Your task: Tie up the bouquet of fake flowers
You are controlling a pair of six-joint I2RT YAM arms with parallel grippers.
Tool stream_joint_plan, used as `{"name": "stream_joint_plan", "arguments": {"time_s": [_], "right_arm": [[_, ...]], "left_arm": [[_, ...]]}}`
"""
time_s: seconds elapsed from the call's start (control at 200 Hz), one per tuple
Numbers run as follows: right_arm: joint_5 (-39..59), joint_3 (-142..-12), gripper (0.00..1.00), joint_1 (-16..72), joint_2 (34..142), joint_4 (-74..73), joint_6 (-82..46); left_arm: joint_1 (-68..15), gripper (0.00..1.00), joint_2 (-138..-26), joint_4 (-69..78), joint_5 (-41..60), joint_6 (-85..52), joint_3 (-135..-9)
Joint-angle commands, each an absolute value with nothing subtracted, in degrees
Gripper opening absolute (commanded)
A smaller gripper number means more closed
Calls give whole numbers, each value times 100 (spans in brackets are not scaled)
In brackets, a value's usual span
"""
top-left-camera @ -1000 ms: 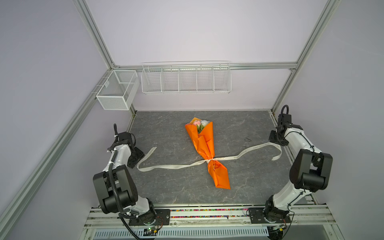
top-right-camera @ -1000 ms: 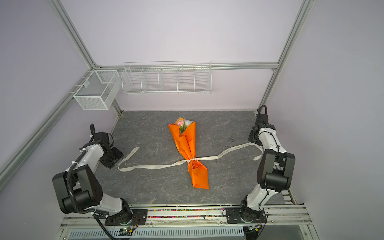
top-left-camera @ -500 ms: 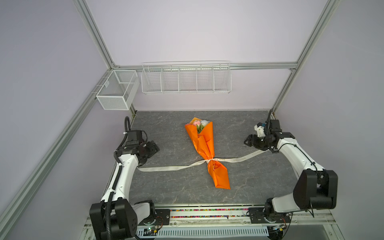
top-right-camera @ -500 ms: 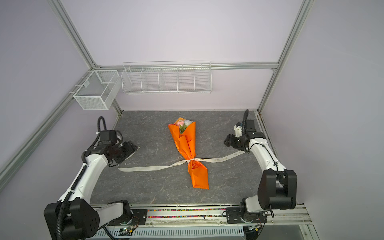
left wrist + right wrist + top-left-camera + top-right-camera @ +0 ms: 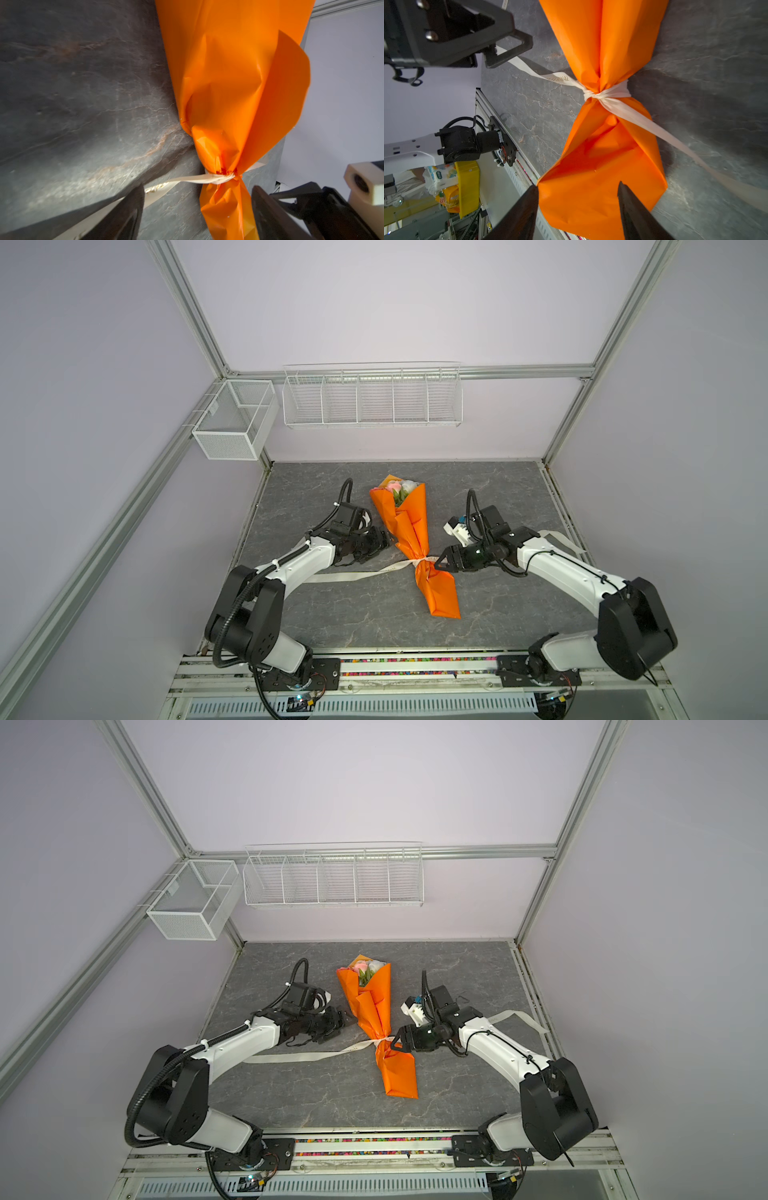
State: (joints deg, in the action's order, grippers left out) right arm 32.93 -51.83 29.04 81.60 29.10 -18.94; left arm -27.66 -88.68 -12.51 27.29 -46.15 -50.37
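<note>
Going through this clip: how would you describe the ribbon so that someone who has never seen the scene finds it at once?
On the dark grey table, an orange paper bouquet lies lengthwise in the middle. A cream ribbon is knotted around its pinched waist, with tails trailing flat to either side. It is the only thin, pale strip there.

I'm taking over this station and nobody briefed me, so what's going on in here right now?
Two robot arms are working on tying an orange-wrapped bouquet of fake flowers that lies on the grey table. A cream ribbon is already cinched around its narrow waist, with a tail trailing out to each side. The left gripper is open beside the cone, near the left tail. The right gripper is open right next to the knot. Neither holds anything.
</note>
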Motion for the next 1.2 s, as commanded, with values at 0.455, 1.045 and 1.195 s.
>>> {"name": "stream_joint_plan", "arguments": {"time_s": [0.455, 1.045, 1.195], "right_arm": [[3380, -4820, 55, 3261, 9080, 1070, -3170], [1769, -5282, 63, 2545, 7860, 2969, -1923], [1736, -5260, 65, 2351, 7955, 3502, -1679]], "left_arm": [[-2953, 70, -10654, 101, 3248, -4984, -6438], [-2804, 74, -9686, -1978, 2379, -3325, -6446], [-2804, 69, -9257, -3225, 1718, -2471, -6342]]}}
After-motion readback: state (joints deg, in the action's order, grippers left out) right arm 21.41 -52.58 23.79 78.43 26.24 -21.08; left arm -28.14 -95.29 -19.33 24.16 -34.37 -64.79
